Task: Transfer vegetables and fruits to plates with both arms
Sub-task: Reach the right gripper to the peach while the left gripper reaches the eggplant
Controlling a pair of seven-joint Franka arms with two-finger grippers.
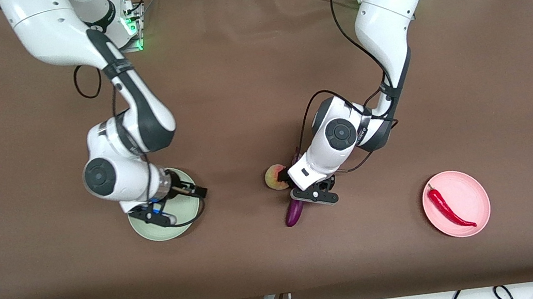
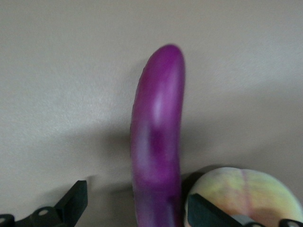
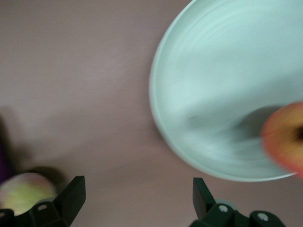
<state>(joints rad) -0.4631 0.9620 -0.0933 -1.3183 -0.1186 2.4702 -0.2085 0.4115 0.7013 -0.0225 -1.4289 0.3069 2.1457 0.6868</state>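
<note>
The purple eggplant (image 1: 294,213) lies mid-table, with the peach (image 1: 274,177) beside it toward the right arm's end. My left gripper (image 1: 306,193) is low over the eggplant, open. In the left wrist view its fingers (image 2: 75,201) straddle the eggplant (image 2: 158,142), and the peach (image 2: 246,194) is right next to one finger. My right gripper (image 1: 155,214) is open and empty above the mint green plate (image 1: 150,233). The red apple (image 3: 286,137) lies on that plate (image 3: 213,94); the arm hides it in the front view. The red chili (image 1: 449,207) lies on the pink plate (image 1: 478,192).
The brown table (image 1: 255,67) is bare around the two plates, the eggplant and the peach. The right wrist view also shows the peach (image 3: 23,194) on the table off to one side. Cables hang off the table edge nearest the front camera.
</note>
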